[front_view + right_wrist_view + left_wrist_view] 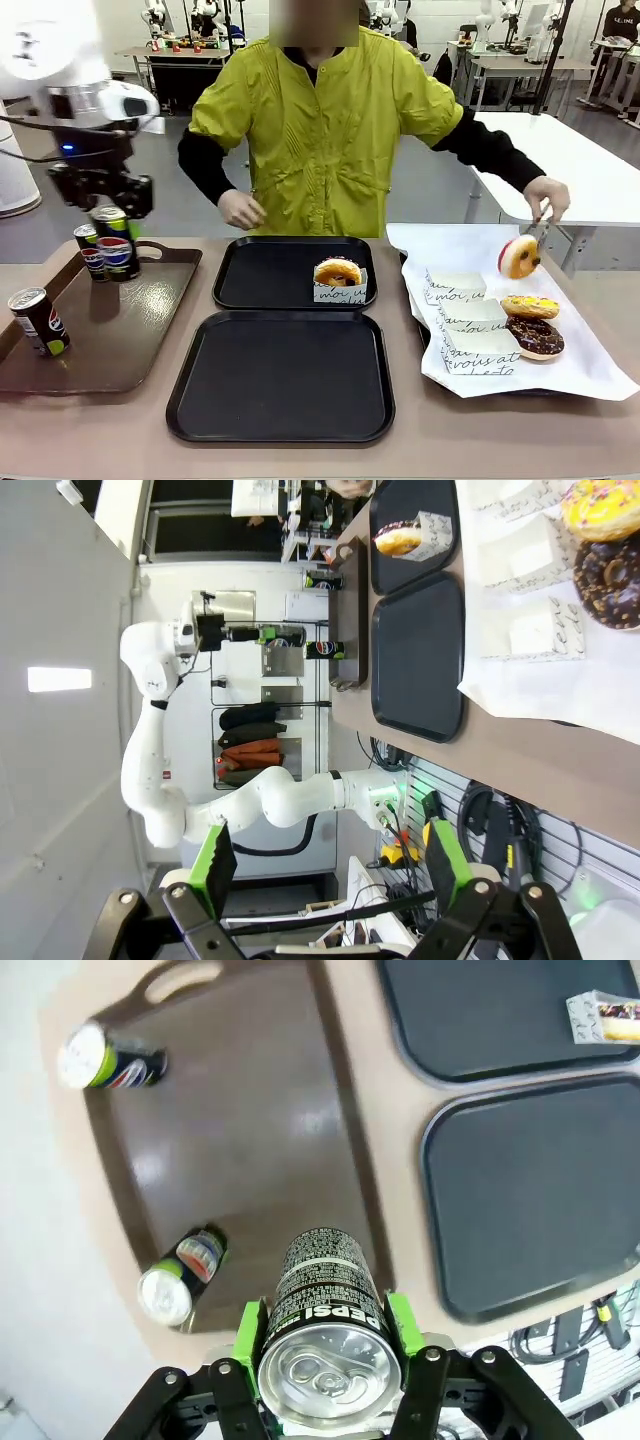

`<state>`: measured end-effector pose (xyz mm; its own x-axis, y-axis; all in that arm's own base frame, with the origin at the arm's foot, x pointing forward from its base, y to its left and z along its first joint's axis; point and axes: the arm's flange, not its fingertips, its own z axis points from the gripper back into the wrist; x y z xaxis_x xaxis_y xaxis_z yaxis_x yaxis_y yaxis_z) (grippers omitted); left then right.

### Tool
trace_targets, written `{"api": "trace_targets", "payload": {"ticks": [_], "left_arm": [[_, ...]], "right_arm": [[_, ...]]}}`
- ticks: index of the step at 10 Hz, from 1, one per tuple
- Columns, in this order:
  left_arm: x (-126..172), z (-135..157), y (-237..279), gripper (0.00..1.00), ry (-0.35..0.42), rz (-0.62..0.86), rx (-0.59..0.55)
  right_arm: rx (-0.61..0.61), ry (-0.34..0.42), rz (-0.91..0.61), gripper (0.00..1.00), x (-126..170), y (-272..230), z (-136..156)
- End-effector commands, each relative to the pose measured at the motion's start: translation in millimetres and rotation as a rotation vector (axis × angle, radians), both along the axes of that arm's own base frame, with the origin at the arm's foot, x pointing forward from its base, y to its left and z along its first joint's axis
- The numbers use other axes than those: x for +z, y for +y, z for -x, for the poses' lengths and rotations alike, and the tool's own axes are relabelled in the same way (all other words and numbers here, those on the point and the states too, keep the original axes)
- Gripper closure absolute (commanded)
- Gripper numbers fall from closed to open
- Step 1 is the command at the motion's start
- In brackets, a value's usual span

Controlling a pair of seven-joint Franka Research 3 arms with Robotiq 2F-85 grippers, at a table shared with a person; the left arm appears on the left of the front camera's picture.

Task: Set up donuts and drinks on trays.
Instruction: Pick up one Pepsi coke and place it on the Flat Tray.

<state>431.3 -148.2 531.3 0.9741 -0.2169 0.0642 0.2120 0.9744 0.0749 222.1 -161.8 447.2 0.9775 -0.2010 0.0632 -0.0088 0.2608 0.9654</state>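
Note:
My left gripper (112,222) is shut on a black Pepsi can (116,248), held upright above the brown tray (150,330). In the left wrist view the green pads (250,1335) clamp the can (325,1310) just below its silver lid. Two more cans (88,250) (38,320) stand on the brown tray. The far black tray (260,275) holds an orange donut in a white box (338,275); the near black tray (280,375) is bare. The person's tongs lift a pink-red donut (519,257). My right gripper (330,865) is open, off the table's right side.
White paper (590,365) at the right carries three small white boxes (470,318), a yellow donut (530,306) and a chocolate donut (535,337). The person stands at the far edge, one hand (242,210) near the far tray.

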Motion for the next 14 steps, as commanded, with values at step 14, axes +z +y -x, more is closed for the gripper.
{"api": "trace_targets", "payload": {"ticks": [14], "left_arm": [[86,99,53,0.42,-0.026,0.054,-0.124]], "right_arm": [[0.0,-0.003,-0.006,0.0,-1,1,1]]}}
